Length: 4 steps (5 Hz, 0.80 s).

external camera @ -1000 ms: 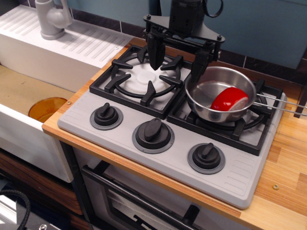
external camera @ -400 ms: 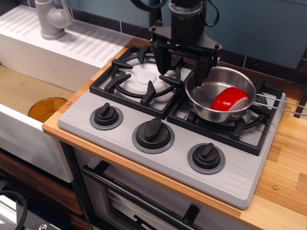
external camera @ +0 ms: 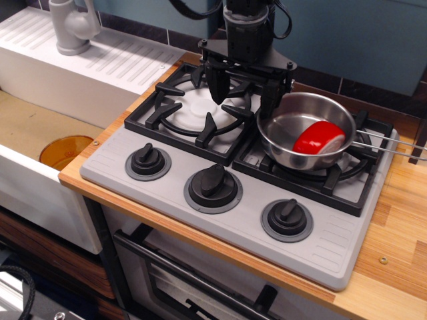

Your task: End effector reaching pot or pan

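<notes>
Hanging wrist-up over the rear of the toy stove (external camera: 220, 233), the end effector (external camera: 244, 93) points 2 dark fingers straight down from a wide crossbar. Fingers spread apart, nothing between them. Left-hand finger over the white burner plate (external camera: 193, 107); the other just outside the pan's rear-left rim, contact not discernible.

Pan (external camera: 293, 127): shiny steel, shallow, on the black grate toward the bench's right edge; thin wire handle reaching right. Holds 1 red rounded object (external camera: 319, 137).

Stove: grey, 3 black knobs (external camera: 213, 185) along its front.

Bench (external camera: 393, 247): light wood. White sink unit with grey faucet (external camera: 72, 25) off the left edge; blue wall behind.
</notes>
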Motion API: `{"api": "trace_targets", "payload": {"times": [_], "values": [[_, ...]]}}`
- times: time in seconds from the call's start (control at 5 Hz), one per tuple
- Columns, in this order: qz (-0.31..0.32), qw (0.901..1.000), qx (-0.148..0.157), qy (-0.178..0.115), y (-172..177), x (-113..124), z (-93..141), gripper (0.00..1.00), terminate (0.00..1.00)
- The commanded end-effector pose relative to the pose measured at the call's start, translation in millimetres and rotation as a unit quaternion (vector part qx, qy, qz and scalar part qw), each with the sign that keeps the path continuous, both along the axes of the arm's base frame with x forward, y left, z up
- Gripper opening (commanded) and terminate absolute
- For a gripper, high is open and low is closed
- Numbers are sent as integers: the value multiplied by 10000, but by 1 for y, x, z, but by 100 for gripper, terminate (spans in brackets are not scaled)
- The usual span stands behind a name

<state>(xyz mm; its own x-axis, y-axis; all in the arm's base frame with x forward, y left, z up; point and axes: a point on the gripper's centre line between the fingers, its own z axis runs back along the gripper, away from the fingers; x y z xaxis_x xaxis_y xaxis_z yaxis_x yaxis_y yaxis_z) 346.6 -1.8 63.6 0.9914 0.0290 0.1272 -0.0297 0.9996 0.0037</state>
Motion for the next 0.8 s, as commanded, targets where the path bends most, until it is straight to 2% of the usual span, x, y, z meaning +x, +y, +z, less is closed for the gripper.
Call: {"api": "trace_targets", "payload": {"times": [0.0, 0.4, 0.6], "values": [[29, 9998, -5, -205, -2, 14, 16, 100, 0], [29, 9998, -5, -205, -2, 14, 16, 100, 0], [29, 9998, -5, -205, -2, 14, 16, 100, 100]]}}
